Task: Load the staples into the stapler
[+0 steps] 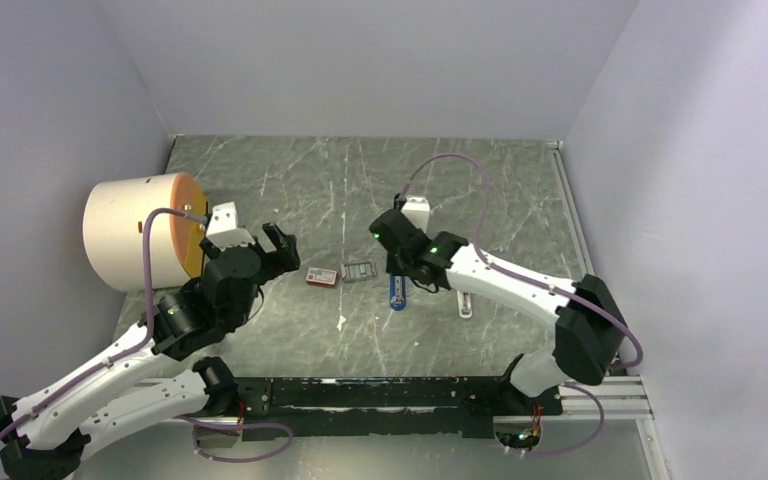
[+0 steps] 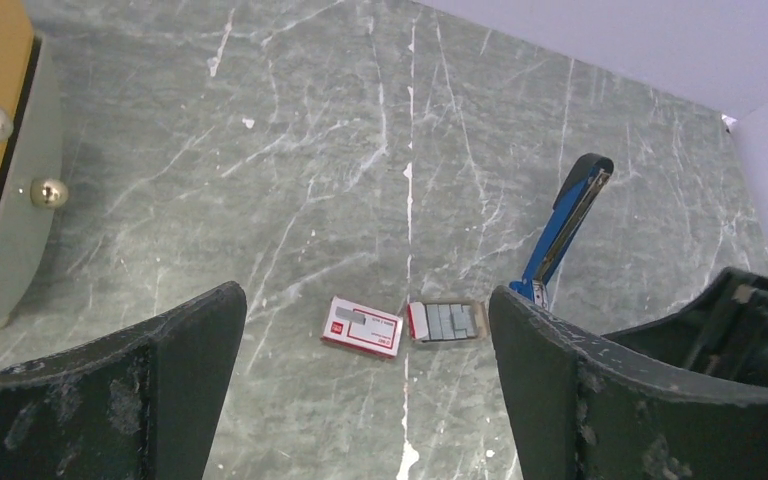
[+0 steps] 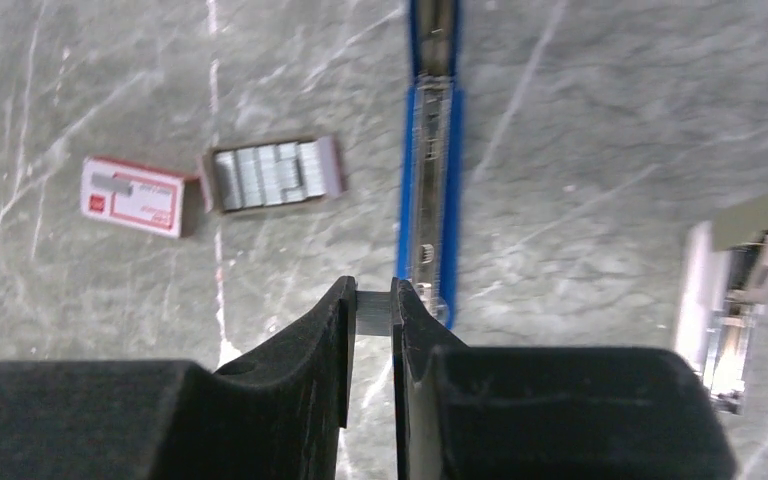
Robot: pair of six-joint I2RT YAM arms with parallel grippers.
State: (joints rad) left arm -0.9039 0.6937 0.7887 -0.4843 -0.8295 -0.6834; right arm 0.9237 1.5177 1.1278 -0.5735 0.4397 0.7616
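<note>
Grey staples [image 3: 373, 310], one short strip, sit pinched in the right pincer [image 3: 372, 298] over the channel of the opened blue stapler [image 3: 430, 200] on the bench [image 3: 580, 150], not yet seated, while the left pincer [image 2: 365, 300] hangs spread wide.

Top camera: fixed, high behind the arm bases, looking down and forward over the whole table [image 1: 480, 200], far off. Left wrist camera: mid-range, slanted down across the table from the left, between its own fingers [image 2: 110, 400]. Right wrist camera: close, nearly straight down. All three share the red box [image 1: 321, 276], staples [image 1: 357, 272] and stapler [image 1: 397, 293] at mid-table.
</note>
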